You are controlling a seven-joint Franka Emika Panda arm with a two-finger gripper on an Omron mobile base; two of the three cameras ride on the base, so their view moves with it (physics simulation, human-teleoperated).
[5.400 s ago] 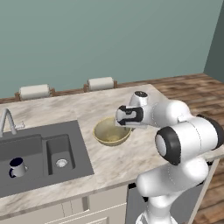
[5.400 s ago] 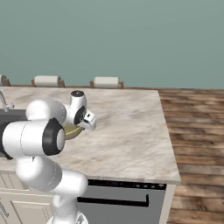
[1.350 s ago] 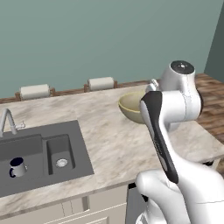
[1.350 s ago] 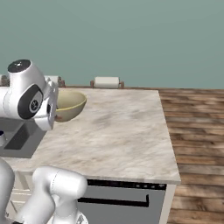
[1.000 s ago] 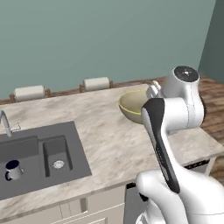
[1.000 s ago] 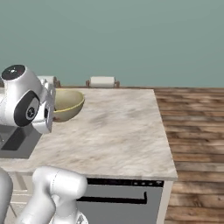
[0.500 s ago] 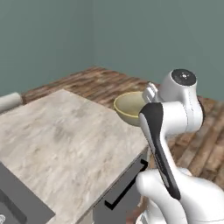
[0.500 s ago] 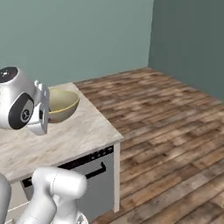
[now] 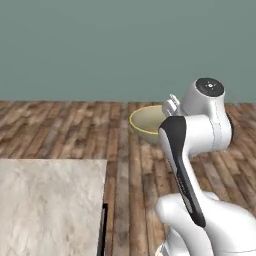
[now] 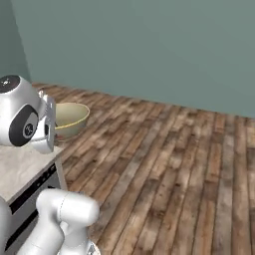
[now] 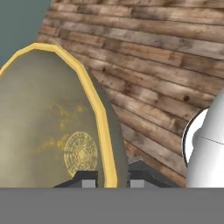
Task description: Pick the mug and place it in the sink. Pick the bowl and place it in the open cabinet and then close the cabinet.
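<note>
The olive-tan bowl (image 9: 146, 121) with its paler rim hangs in the air above the wooden floor, beside my raised white arm. My gripper (image 11: 113, 176) is shut on its rim, one dark fingertip on each side of the yellow edge. From the right base view the bowl (image 10: 70, 118) sits just right of the wrist, over the counter's end. Up close, the bowl (image 11: 48, 127) shows its inside with a ring pattern. The mug, the sink and the cabinet are out of view.
A marble counter corner (image 9: 50, 200) lies at the lower left, with a dark appliance front (image 10: 32, 195) below its edge. Brown plank floor (image 10: 164, 164) stretches ahead to a plain teal wall (image 9: 125, 45).
The whole picture has swung, so the base has turned right, away from the counter. The counter has slid off to the left. The bowl stays gripped at the same spot by the arm.
</note>
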